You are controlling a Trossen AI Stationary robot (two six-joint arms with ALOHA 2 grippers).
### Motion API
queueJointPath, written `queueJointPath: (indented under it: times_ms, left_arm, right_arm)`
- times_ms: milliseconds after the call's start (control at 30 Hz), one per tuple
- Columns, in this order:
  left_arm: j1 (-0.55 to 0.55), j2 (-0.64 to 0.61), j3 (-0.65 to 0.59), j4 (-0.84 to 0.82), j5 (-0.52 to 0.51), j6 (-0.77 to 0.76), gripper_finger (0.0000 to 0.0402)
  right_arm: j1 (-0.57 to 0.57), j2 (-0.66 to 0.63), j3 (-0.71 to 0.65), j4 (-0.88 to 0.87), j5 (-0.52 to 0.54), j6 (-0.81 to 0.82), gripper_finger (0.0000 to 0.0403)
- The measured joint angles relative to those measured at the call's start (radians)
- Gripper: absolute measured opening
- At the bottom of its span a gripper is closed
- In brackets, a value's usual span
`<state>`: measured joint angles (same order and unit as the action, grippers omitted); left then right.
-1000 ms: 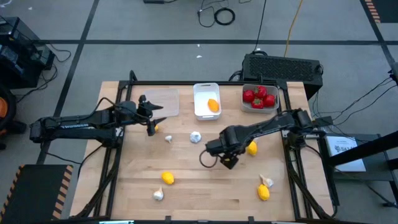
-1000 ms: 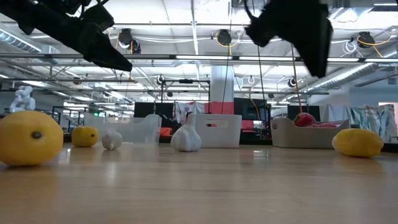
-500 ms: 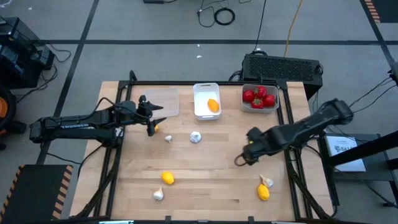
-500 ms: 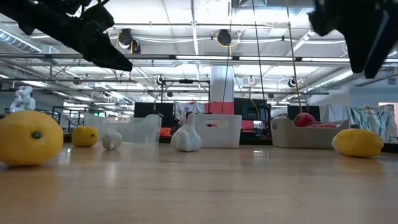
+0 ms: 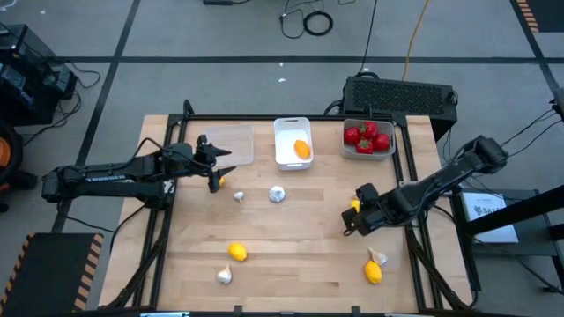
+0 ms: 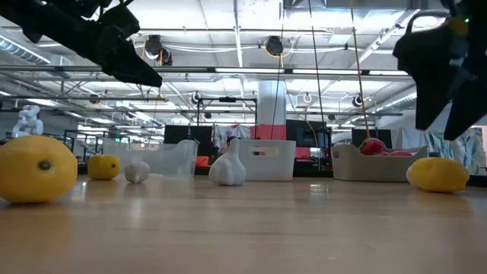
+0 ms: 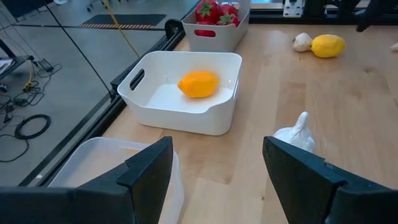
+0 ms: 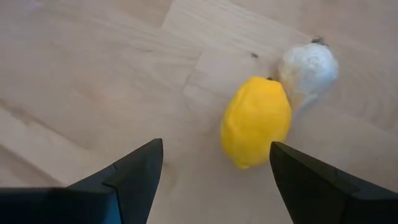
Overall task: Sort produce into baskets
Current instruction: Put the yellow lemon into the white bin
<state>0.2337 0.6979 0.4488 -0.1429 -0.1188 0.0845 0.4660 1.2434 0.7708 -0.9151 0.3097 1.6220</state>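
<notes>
Produce: small toy pieces, smooth and matt, scattered over a pale wooden table point(image 5: 291, 264) of jointed planks.
Tomatoes point(image 5: 367, 137): round, red, green tops, heaped in the grey-white tray point(image 5: 348, 151) at the far right of the table.
White tray point(image 5: 284, 161): shallow, rectangular, rounded corners, cut-out handle; stands at the far edge, holding one orange-yellow lemon point(image 5: 302, 149).
Clear tray point(image 5: 236, 143): translucent plastic, at the far left, just beside the left gripper.
Loose lemons: oval, dimpled yellow skin; one point(image 5: 238, 253) near the front left, one point(image 5: 374, 272) at the front right, one point(image 5: 355, 205) partly hidden by the right gripper, and a small yellow piece point(image 5: 219, 181) under the left gripper.
Garlic: whitish bulbs with a pointed stalk; two mid-table point(image 5: 277, 195) point(image 5: 239, 196), one point(image 5: 224, 276) at the front left, one point(image 5: 379, 258) touching the front right lemon, one touching the partly hidden lemon.
Left gripper point(image 5: 214, 164): dark, hard plastic fingers, spread apart, holding nothing; it hangs above the table by the clear tray.
Right gripper point(image 5: 355, 224): dark fingers apart, nothing between them; it hangs over the right half of the table, and its wrist view looks down on the partly hidden lemon and the garlic touching it.
Box point(image 5: 401, 95): big, black, ribbed, behind the grey-white tray, off the table.
</notes>
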Motion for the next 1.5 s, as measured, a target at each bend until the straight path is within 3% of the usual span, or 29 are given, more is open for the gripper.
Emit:
queueJointPath:
  times_ms: [667, 867, 1200, 1500]
  left_arm:
    - [0.0, 0.0, 0.0, 0.0, 0.0, -0.001, 0.0255]
    - [0.0, 0.0, 0.0, 0.0, 0.003, -0.001, 0.0255]
    - [0.0, 0.0, 0.0, 0.001, 0.004, -0.002, 0.0255]
    - [0.0, 0.0, 0.0, 0.002, 0.004, -0.002, 0.0255]
  right_arm:
    - [-0.028, 0.347, -0.002, 0.034, 0.04, -0.044, 0.0286]
    - [-0.042, 0.388, 0.004, 0.034, 0.043, -0.044, 0.0279]
    - [-0.061, 0.38, 0.012, 0.037, 0.048, -0.058, 0.0215]
    - [-0.068, 0.383, 0.107, 0.02, 0.052, -0.131, 0.0151]
